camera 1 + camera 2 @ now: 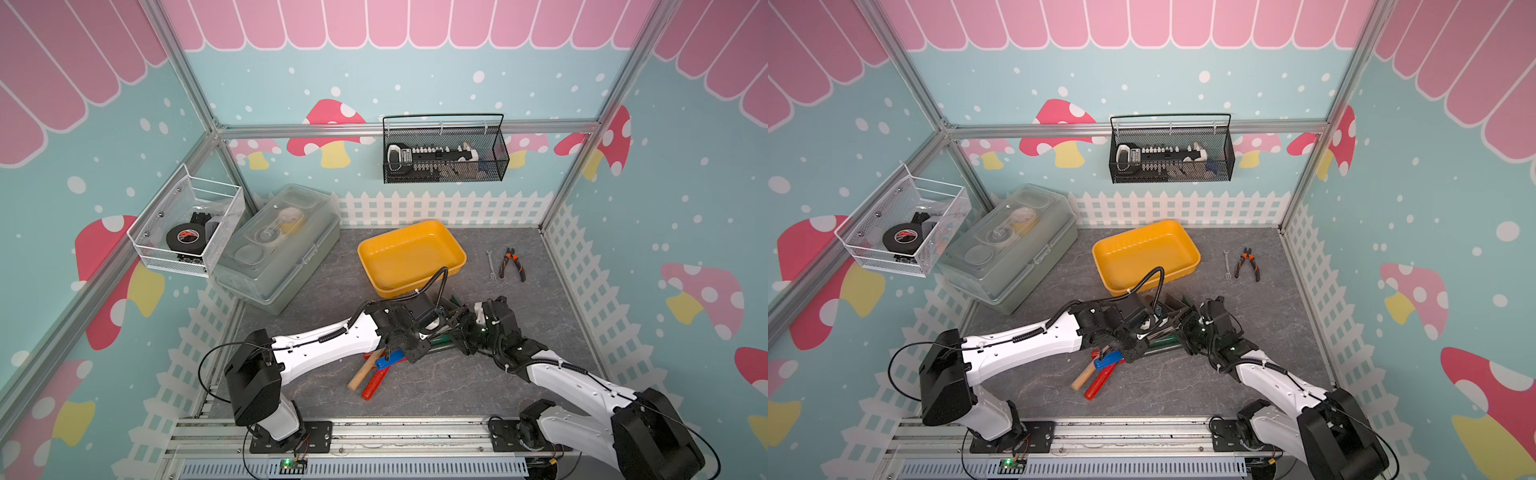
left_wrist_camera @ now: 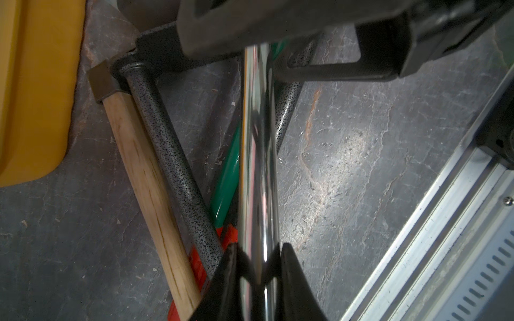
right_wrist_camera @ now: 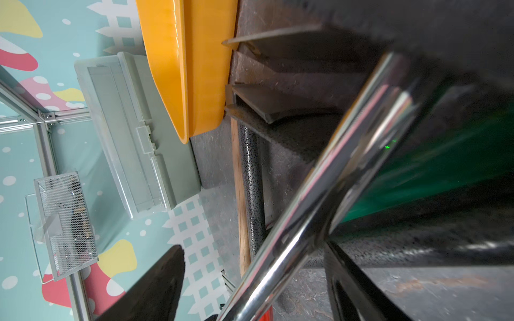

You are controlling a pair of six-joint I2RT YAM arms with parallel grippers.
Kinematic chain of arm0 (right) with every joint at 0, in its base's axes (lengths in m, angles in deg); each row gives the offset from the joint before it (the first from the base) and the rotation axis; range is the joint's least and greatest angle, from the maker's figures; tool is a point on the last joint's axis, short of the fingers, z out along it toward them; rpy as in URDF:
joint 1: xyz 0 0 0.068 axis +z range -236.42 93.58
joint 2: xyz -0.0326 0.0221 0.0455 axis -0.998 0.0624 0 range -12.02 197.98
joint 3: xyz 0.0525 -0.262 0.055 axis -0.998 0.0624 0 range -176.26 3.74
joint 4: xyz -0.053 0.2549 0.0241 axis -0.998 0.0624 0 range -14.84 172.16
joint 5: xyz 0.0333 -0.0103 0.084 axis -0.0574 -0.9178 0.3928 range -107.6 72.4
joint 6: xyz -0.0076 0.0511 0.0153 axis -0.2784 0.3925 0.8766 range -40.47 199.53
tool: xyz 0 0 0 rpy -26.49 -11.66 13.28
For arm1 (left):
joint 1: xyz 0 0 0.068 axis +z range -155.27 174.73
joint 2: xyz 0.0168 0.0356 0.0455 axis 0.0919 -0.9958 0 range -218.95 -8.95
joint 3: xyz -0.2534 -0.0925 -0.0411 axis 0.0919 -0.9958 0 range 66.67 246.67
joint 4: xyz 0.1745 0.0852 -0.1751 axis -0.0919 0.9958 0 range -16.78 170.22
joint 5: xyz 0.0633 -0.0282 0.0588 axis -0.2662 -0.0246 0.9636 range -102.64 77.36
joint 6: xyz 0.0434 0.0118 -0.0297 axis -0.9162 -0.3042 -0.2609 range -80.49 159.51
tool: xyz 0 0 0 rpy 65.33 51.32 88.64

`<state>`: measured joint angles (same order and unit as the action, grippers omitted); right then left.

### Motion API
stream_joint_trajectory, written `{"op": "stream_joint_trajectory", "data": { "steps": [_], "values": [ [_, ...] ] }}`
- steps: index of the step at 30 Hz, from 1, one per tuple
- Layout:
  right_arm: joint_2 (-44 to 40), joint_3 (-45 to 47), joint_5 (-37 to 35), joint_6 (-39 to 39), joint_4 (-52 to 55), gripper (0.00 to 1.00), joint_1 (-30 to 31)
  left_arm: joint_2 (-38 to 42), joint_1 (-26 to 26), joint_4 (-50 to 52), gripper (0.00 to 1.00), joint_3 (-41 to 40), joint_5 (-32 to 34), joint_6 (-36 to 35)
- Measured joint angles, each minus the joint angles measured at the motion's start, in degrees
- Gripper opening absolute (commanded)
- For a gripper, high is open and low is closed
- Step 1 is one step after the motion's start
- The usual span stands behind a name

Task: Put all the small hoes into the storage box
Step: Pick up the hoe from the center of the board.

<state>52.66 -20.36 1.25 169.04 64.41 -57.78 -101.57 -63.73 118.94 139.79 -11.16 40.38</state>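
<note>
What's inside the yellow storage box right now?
Nothing visible: the storage box floor shows bare yellow in both top views. The left arm's cable crosses its near rim, hiding a thin strip.

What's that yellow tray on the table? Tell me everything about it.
The shallow yellow rectangular plastic tray is glossy, with rounded corners and a rolled rim. It looks empty and sits flat, turned askew, on the grey stone-look tabletop. Beside its near wall lie dark metal tool heads; contact is unclear.
</note>
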Motion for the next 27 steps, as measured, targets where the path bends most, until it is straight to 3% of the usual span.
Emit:
{"op": "stream_joint_trajectory", "data": {
  "steps": [4, 13, 27],
  "values": [
    [3.1, 0.0, -1.1, 1.7, -3.5, 0.75, 2.6, -0.1, 0.0, 0.1, 0.00, 0.0, 0.0, 0.0],
    [4.4, 0.0, -6.8, 4.7, -6.4, 0.60, 8.0, -0.3, 0.0, 0.2, 0.00, 0.0, 0.0, 0.2],
    [4.4, 1.2, -14.4, 7.5, -7.5, 0.45, 11.2, -0.5, 0.3, 0.2, 0.00, 0.0, -0.2, 0.3]
  ]
}}
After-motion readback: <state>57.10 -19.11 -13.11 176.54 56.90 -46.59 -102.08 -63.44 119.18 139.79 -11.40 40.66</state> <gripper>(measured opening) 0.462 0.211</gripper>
